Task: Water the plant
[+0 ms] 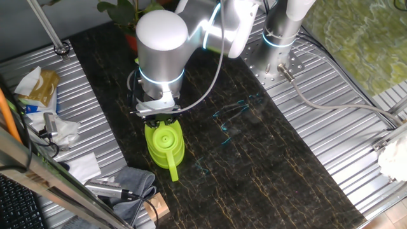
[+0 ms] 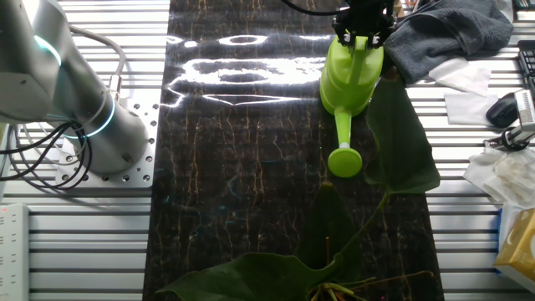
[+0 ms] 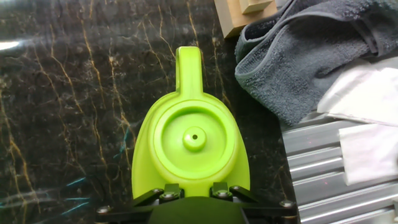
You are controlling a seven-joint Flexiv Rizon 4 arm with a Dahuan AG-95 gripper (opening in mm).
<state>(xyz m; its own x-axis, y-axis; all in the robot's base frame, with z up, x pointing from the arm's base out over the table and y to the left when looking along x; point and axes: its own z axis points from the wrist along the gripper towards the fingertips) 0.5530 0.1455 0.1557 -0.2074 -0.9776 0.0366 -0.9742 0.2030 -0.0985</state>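
A black marble-patterned table (image 1: 267, 159) carried the scene, with the plant (image 2: 393, 142) at one end, its broad dark leaves reaching out over the tabletop and its red-orange pot (image 1: 131, 39) just visible behind the arm (image 1: 162, 44). The lime-green watering can (image 3: 189, 149) stood upright near a grey towel (image 3: 311, 56); its long axis ran along the table, though the two fixed views seemed to disagree on whether the spout (image 2: 343, 138) aimed at the plant or away. The gripper (image 1: 157, 114) sat at the can's rear, apparently around the handle; it was clamped. A loose hold risked the can swinging or slipping when lifted, and a leaf hanging close by the spout could be knocked on the way over
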